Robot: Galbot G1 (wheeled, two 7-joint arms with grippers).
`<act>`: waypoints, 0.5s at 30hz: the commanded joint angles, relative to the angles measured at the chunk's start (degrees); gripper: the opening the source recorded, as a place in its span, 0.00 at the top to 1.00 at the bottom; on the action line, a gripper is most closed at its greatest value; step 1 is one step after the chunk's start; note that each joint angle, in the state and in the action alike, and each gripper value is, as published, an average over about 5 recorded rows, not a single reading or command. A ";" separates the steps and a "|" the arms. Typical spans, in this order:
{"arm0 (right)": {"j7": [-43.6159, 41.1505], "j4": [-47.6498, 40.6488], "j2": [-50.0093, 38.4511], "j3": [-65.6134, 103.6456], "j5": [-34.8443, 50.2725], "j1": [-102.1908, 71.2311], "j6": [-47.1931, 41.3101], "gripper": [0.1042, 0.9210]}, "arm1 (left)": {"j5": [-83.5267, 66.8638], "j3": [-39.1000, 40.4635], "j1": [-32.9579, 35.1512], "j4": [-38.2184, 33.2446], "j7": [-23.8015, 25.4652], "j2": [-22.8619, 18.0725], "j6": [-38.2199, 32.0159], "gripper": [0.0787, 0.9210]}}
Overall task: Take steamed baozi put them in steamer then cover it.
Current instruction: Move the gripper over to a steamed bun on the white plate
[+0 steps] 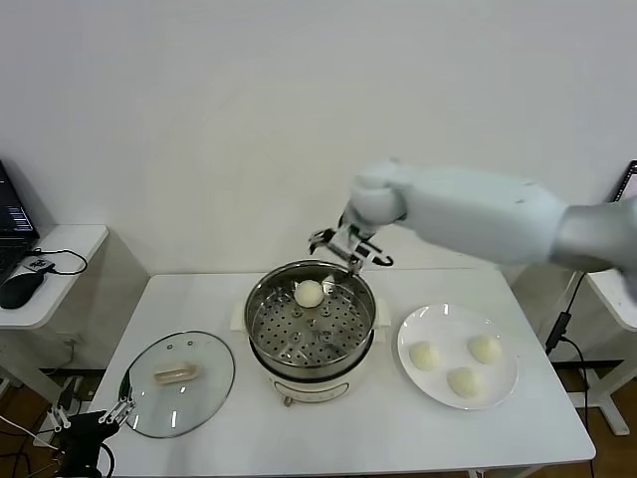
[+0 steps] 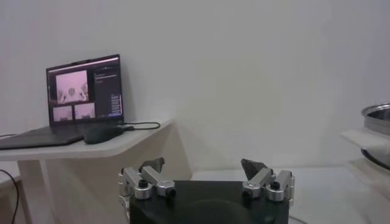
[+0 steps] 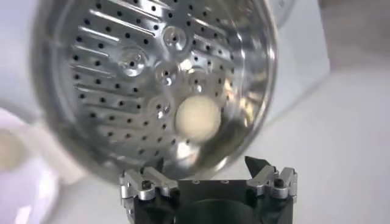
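One baozi [image 1: 310, 293] in steamer [image 1: 311, 329], three on plate [image 1: 503, 373]; right gripper [image 1: 348, 249] open, left gripper [image 2: 206, 176] open

Right gripper [image 1: 347, 248] hangs spread and empty; left gripper [image 1: 96, 416] sits low, also spread.

A plain white wall [image 1: 249, 110] fills the space ahead of me. My white table [image 1: 398, 438] stands against it. To my left, a side desk [image 1: 50, 261] holds a laptop [image 2: 79, 100], mouse [image 2: 102, 133] and cable.
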 commanded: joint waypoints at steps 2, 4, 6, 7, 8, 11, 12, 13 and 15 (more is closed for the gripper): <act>-2.41 15.63 -19.25 -1.02 8.08 5.94 -19.65 0.12 | 0.13 0.16 0.07 -0.17 0.11 0.46 0.11 0.12; -2.01 17.70 -23.22 -2.16 6.26 4.63 -20.71 0.12 | 0.22 0.41 0.08 -0.19 0.16 0.67 0.16 0.12; -1.76 19.18 -26.16 -3.47 3.85 2.84 -20.83 0.12 | 0.31 0.62 0.05 -0.15 0.20 0.82 0.19 0.12; -1.68 19.64 -27.21 -3.89 2.85 1.94 -20.67 0.12 | 0.37 0.70 0.00 -0.08 0.20 0.87 0.20 0.12; -1.60 20.05 -28.22 -4.23 1.86 0.77 -20.33 0.12 | 0.46 0.78 -0.06 0.02 0.21 0.88 0.20 0.12; -1.49 20.44 -30.39 -4.51 -0.59 -2.80 -19.03 0.12 | 0.78 1.20 -0.21 0.36 0.21 1.01 0.18 0.12; -1.46 20.30 -30.86 -4.41 -1.51 -4.27 -18.46 0.12 | 0.88 1.36 -0.23 0.43 0.21 1.08 0.18 0.12; -1.41 20.06 -31.15 -3.95 -2.34 -5.85 -18.00 0.12 | 0.95 1.49 -0.26 0.49 0.20 1.16 0.20 0.12; -1.11 19.22 -31.32 -2.10 -3.87 -9.82 -17.33 0.12 | 1.11 1.65 -0.38 0.55 0.20 1.24 0.27 0.12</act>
